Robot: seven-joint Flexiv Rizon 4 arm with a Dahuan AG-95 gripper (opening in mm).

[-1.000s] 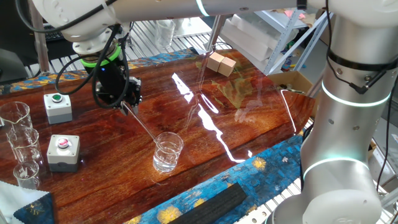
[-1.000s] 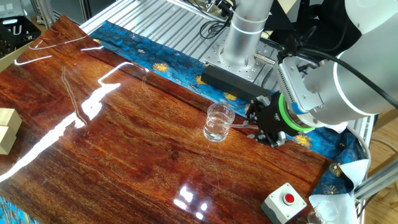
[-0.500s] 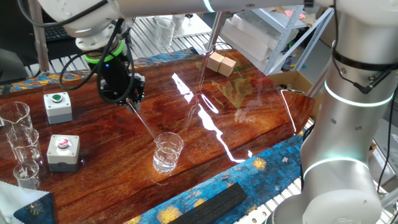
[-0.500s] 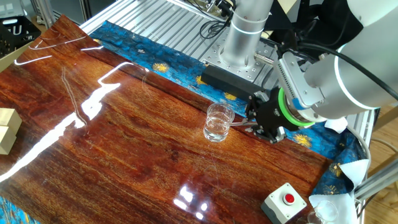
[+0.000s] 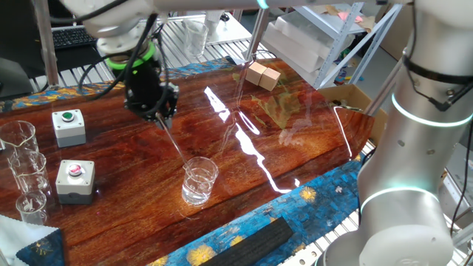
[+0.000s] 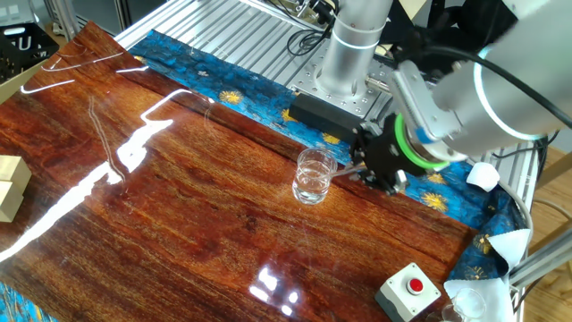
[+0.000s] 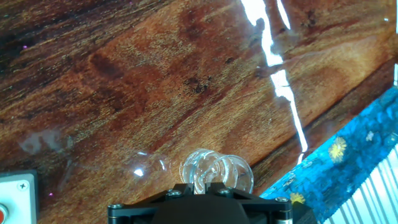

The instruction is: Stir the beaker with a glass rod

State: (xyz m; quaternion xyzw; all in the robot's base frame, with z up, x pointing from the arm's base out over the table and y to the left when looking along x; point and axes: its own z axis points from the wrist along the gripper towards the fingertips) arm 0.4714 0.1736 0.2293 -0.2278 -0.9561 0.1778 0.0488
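The pincer (image 5: 159, 111) grips the glass rod (image 5: 177, 146), which slants down into the beaker (image 5: 199, 180) on the worktop (image 5: 295, 140). In the hand view the pincer's black body cuts off the beaker (image 7: 214, 172); the rod is barely visible.

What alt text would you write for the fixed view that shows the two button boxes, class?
A robot gripper holds a thin glass rod slanting down into a clear beaker on a glossy wooden table. At the left stand two grey button boxes and three empty beakers; wooden blocks sit at the far edge.
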